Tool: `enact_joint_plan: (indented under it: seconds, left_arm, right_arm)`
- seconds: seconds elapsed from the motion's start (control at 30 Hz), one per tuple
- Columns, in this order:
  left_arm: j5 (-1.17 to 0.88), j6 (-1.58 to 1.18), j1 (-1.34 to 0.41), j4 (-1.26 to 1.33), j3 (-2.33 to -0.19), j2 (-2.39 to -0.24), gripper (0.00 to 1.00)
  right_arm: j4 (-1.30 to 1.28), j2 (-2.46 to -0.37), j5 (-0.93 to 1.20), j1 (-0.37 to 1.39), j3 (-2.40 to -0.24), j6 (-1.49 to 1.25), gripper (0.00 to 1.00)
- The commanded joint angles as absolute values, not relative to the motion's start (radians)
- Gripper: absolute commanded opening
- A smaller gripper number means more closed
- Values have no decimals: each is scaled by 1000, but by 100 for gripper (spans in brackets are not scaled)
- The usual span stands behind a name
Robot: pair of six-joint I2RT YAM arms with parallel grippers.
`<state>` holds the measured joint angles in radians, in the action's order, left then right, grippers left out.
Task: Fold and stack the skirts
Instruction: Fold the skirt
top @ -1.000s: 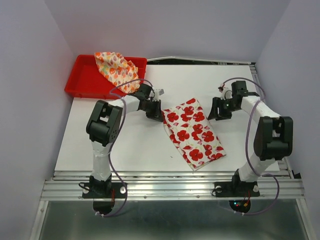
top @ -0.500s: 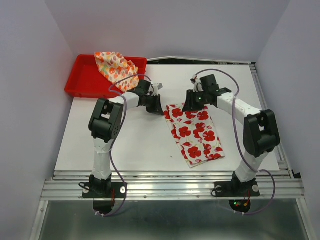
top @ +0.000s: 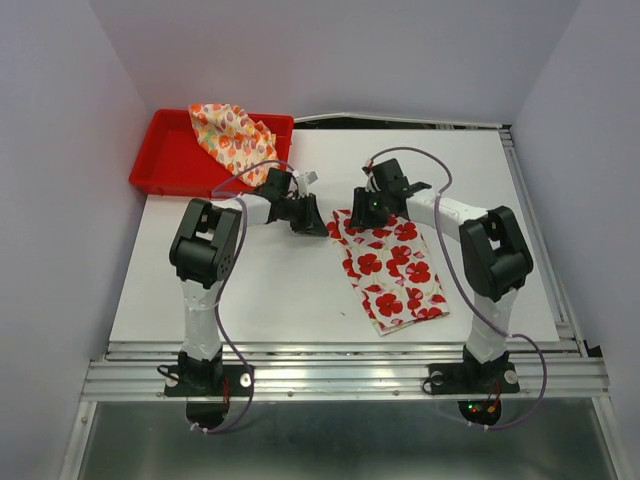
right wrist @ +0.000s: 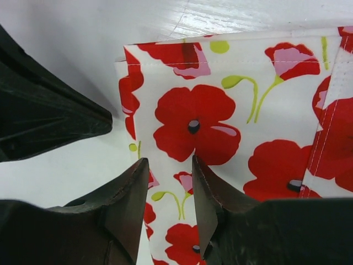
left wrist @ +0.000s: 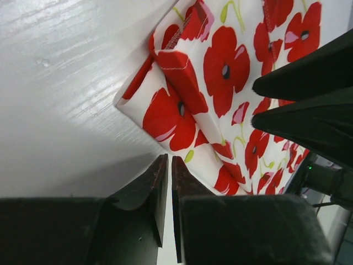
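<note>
The white skirt with big red flowers (top: 392, 268) lies folded into a long strip in the middle of the table, and it fills much of the left wrist view (left wrist: 220, 66) and the right wrist view (right wrist: 220, 110). My right gripper (top: 352, 221) (right wrist: 168, 165) stands open over its far left corner, one finger on each side of a flower stem. Just off that corner, my left gripper (top: 320, 226) (left wrist: 169, 161) is shut to a thin slit and holds nothing. The cream skirt (top: 235, 135) lies crumpled in the red tray (top: 160, 165).
The red tray sits at the table's far left corner. The two grippers are close together, and each one's fingers show in the other's wrist view. The white table (top: 270, 290) ends at a metal rail along the near edge.
My right arm swung left from beside the flowered skirt to its far left corner, and its jaws narrowed. The left gripper drew back slightly off the corner. The skirt's far end shifted a little.
</note>
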<state>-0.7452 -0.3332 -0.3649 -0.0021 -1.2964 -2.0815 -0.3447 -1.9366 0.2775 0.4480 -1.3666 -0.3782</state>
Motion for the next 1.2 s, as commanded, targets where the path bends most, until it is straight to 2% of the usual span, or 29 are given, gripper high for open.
enact_joint_plan:
  seconds: [0.0, 0.53, 0.63, 0.8, 1.0, 1.17]
  left_arm:
    - [-813, -409, -359, 113, -1301, -2020, 19]
    - [-770, -433, -354, 114, -1356, -2125, 18]
    - [-761, -433, -354, 110, -1356, -2131, 18]
    - [-750, -428, -353, 92, -1373, -2148, 18]
    - [-735, -426, -351, 81, -1382, -2161, 17]
    - [-723, -417, -350, 71, -1388, -2168, 16]
  right_arm:
    - [-282, -1956, 252, 468, -1419, -410, 43]
    - [-264, -2052, 267, 506, -1462, -428, 41]
    - [-262, -2062, 268, 517, -1466, -425, 38]
    - [-265, -2071, 278, 517, -1470, -425, 17]
    - [-264, -2062, 310, 535, -1470, -428, 1]
    - [-252, -2072, 351, 545, -1462, -452, 1]
